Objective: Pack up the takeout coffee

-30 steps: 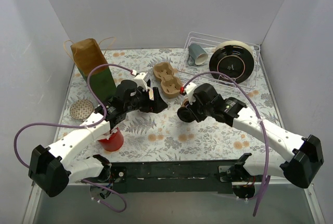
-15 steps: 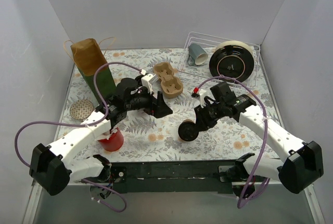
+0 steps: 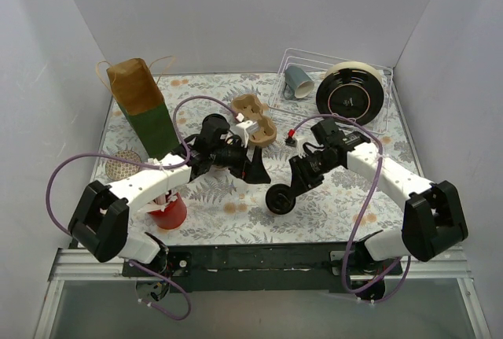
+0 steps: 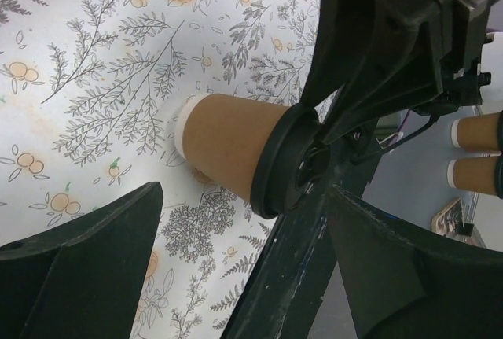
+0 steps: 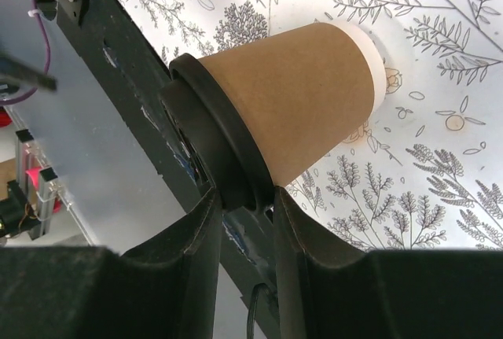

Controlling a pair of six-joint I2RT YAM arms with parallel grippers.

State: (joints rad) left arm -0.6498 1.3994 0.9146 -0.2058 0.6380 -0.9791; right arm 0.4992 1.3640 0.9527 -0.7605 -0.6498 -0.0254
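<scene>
Floral tabletop (image 3: 228,201): our right fingers (image 5: 196,237) pinch the lid (image 5: 212,134) of the cup (image 5: 299,111), left fingers (image 4: 78,268) wide. Next, probably, the left fingers close on the cup to take it over.

No readable words, logos or numbers on the kraft cup (image 5: 299,111) or paper bag (image 3: 137,91); any tiny print is possibly lost to blur.

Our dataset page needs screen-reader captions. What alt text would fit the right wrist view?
The right gripper pinches the black lid of a tan paper cup, whose base points away over a floral tablecloth. A dark rail crosses diagonally on the left.
</scene>
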